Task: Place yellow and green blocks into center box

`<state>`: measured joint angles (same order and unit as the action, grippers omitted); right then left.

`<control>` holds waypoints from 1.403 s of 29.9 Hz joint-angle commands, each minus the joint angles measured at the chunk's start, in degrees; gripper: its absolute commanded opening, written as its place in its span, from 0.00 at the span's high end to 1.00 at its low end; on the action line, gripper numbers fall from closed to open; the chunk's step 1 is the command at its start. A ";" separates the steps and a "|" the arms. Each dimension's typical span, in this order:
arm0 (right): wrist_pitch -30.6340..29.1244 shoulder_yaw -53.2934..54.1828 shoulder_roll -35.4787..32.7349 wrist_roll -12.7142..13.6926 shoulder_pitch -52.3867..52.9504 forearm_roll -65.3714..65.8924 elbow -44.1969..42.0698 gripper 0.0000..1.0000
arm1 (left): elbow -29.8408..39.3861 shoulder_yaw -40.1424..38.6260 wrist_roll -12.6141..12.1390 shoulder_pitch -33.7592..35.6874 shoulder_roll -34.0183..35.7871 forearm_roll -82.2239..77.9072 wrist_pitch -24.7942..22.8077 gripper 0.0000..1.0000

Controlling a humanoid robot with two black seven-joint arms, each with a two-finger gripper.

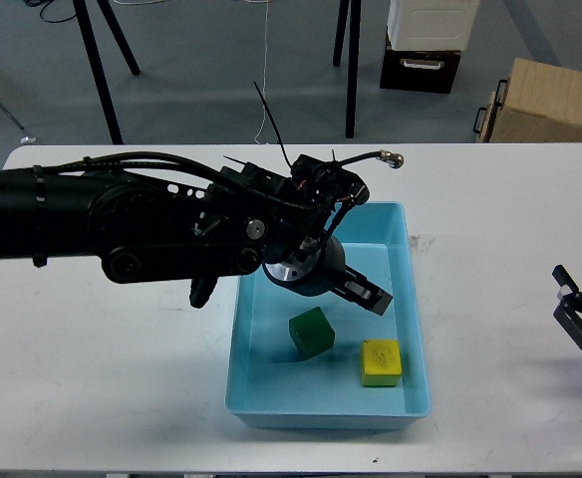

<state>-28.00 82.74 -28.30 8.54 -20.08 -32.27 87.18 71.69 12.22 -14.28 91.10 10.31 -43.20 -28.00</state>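
Two small blocks, one green and one yellow, both lying inside a single shallow light-blue tray — green nearer the middle, yellow just to its right toward the near rim, close but not touching. Left gripper hanging over the tray above the blocks, fingers empty, spread hard to judge from this angle. Right gripper at the far right edge of a white table, jaws spread, holding nothing. Beyond the table, grey floor, one wooden cabinet, one white-and-black crate, dark stand legs.
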 commanded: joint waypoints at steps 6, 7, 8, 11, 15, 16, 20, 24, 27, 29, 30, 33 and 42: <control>0.00 -0.30 0.00 0.08 3.29 1.15 -0.78 0.01 | -8.47 -19.40 1.01 -5.30 8.58 19.62 0.00 0.02; 0.00 -0.47 0.00 0.08 3.81 1.15 -1.13 0.01 | -10.67 -23.26 0.92 -6.79 8.94 21.99 0.00 0.01; 0.00 -0.65 -0.08 -0.01 4.26 1.24 -1.48 0.01 | -12.43 -26.95 0.92 -8.20 9.03 24.11 0.00 0.01; 0.00 -0.83 -0.17 0.08 5.84 1.77 -2.19 0.01 | -16.92 -38.38 0.92 -13.12 8.94 30.00 0.00 0.01; 0.00 -0.92 -0.26 -0.01 7.16 2.39 -2.28 0.01 | -22.55 -54.11 1.01 -19.01 8.59 37.03 0.00 0.01; 0.00 -0.83 -0.26 -0.01 7.33 2.39 -2.28 0.01 | -23.52 -57.80 1.01 -20.77 8.59 39.22 0.00 0.01; 0.00 -0.22 -0.44 -0.01 7.34 2.39 -2.36 0.01 | -24.40 -69.06 0.92 -27.71 9.20 45.21 0.00 0.01; 0.00 0.14 -0.70 -0.19 7.25 2.30 -2.36 0.01 | -23.79 -77.60 0.83 -34.48 9.99 47.50 0.00 0.01; 0.00 0.67 -0.70 -0.89 7.25 2.30 -2.28 0.01 | -22.65 -82.78 0.75 -39.31 10.17 49.00 0.00 0.01; 0.00 0.75 -0.70 -1.42 7.07 2.21 -2.28 0.01 | -20.99 -85.77 0.66 -42.83 10.17 49.53 0.00 0.01; 0.00 0.75 -0.70 -1.51 7.07 2.21 -2.28 0.01 | -20.02 -86.92 0.66 -44.50 10.26 49.53 0.00 0.01; 0.00 0.75 -0.70 -1.68 6.81 2.21 -2.28 0.01 | -15.19 -90.26 0.57 -51.43 10.78 49.62 0.00 0.01; 0.00 0.75 0.00 -2.82 4.97 2.03 -1.84 0.01 | 5.89 -102.12 0.66 -83.32 10.27 51.90 0.00 0.01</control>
<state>-28.00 83.50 -28.78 6.32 -14.09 -30.22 85.20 70.34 -86.10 -13.71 19.22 21.91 7.66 -28.00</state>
